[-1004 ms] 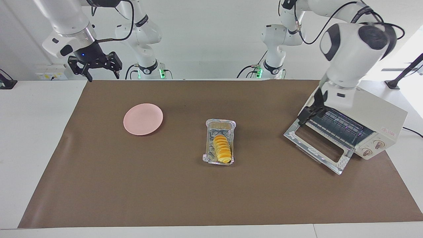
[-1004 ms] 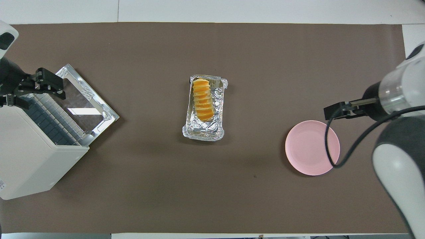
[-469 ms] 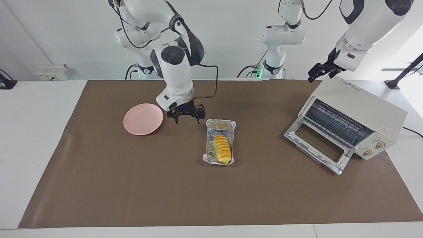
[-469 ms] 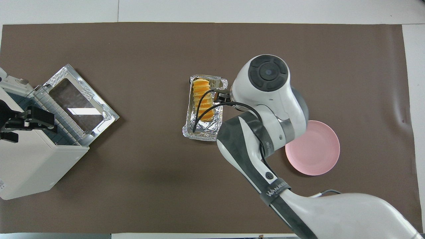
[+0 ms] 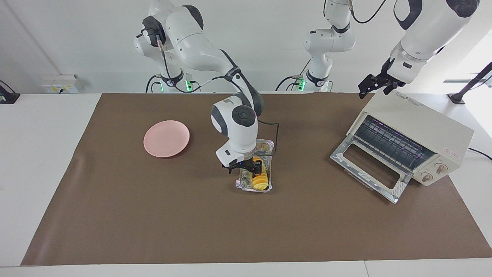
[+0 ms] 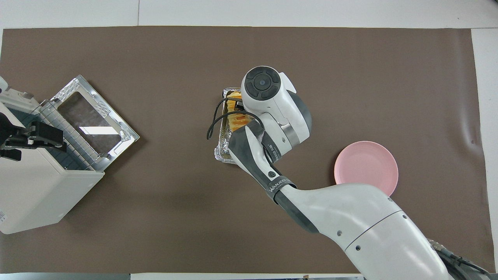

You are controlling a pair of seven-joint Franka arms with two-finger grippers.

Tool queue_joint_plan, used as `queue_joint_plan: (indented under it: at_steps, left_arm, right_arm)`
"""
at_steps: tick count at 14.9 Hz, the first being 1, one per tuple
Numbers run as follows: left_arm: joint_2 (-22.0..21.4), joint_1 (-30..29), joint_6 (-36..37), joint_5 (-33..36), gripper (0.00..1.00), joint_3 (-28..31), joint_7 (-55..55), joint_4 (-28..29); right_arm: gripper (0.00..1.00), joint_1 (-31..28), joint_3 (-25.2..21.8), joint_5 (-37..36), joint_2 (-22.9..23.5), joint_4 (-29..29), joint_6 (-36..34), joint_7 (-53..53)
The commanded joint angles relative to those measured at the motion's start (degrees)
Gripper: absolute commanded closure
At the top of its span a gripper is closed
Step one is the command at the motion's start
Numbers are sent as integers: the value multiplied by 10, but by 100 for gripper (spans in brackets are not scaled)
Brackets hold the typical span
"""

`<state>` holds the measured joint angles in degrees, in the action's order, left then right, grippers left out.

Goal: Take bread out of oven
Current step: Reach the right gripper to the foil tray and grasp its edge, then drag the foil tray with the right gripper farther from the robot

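The bread [image 5: 260,181] lies in a crinkled foil tray [image 5: 266,146] mid-table; a part of it shows in the overhead view [image 6: 236,122]. My right gripper [image 5: 245,167] is open and low over the tray, with its fingers near the middle of the bread. I cannot tell whether they touch it. My own arm hides this gripper in the overhead view. The oven [image 5: 423,129] stands at the left arm's end with its glass door [image 5: 369,169] dropped open and its rack bare. My left gripper [image 5: 374,84] hangs over the oven's top.
A round pink plate [image 5: 166,138] lies toward the right arm's end, a little nearer to the robots than the tray. A brown mat [image 5: 246,231] covers the table. The oven [image 6: 35,194] and its open door [image 6: 93,120] fill the left arm's end.
My right gripper came from the table's edge past the plate and has dropped over the tray. My left gripper shifted a little, high above the oven, then held still.
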<state>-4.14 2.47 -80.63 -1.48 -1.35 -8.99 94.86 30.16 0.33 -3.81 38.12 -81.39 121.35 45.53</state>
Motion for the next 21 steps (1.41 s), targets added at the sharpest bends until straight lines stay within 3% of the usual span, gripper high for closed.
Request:
queue_joint_plan:
  at_steps: [1, 3, 4, 11, 13, 17, 21]
  left_arm:
    - [8, -13, 16, 10, 0, -8, 18, -21]
    - [0, -13, 15, 10, 0, -8, 33, -4]
    - [1, -12, 15, 10, 0, -8, 28, -9]
    - [0, -13, 16, 10, 0, -7, 27, -9]
    - [0, -13, 16, 10, 0, -7, 27, -9]
    - [0, -13, 16, 10, 0, -7, 27, -9]
    - [0, -13, 16, 10, 0, -7, 27, -9]
  right_arm:
    - [11, -1, 3, -16, 5, -5, 3, 10]
    - [88, -4, 3, -15, 5, -8, 15, 18]
    - [100, -4, 4, -15, 6, -8, 21, 18]
    - [100, -11, 4, -2, 0, 1, 8, 12]
    - [100, -41, 7, 6, -7, 24, -43, 1]
    - [100, -119, 9, 63, -6, 121, -161, -153]
    - [100, -206, 7, 56, -1, 137, -177, -336]
